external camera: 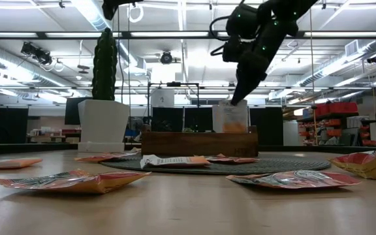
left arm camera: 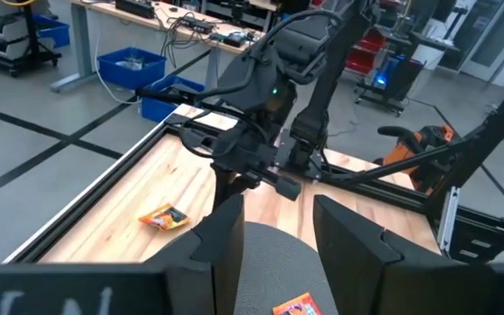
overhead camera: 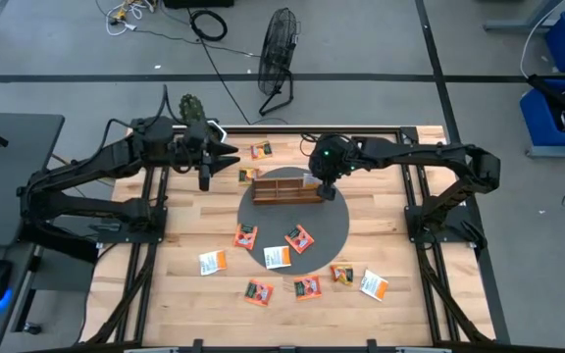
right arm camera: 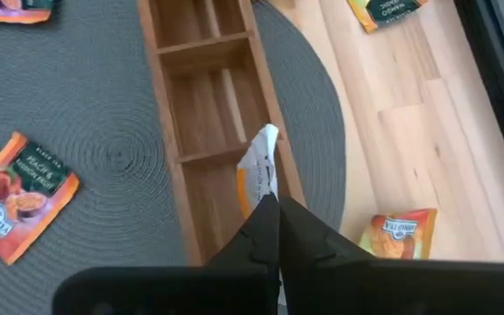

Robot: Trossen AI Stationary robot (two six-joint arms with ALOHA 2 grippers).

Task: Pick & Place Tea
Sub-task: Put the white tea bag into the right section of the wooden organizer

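We see the right gripper (right arm camera: 269,206) over the right end of the wooden tray (overhead camera: 284,188), fingers pinched together on one white-and-orange tea sachet (right arm camera: 258,166), which stands upright with its lower edge inside the tray's end compartment; the low view shows the same sachet (external camera: 231,117) sticking up above the tray wall (external camera: 198,143). The tray sits on a round grey mat (overhead camera: 333,230) mid-table, and we count three compartments in the right wrist view, the other two bare wood. Loose sachets in the high view, we count ten: two behind the tray, one at the far edge (overhead camera: 260,150) and one just off the tray's left end (overhead camera: 248,175); three on the mat's near half, orange-red (overhead camera: 246,236), white (overhead camera: 278,257), orange-red (overhead camera: 300,238); five on the bare wood nearer the front, white-orange (overhead camera: 212,262), orange-red (overhead camera: 258,292), orange-red (overhead camera: 307,287), orange (overhead camera: 341,274), white (overhead camera: 374,284); plus the one held, so eleven if we count it. The left gripper (overhead camera: 204,178) hangs over the table's far-left area beside the tray's left end, its two fingers (left arm camera: 226,236) apart and holding nothing. A cactus in a white pot (external camera: 103,104) stands at the table's far edge.
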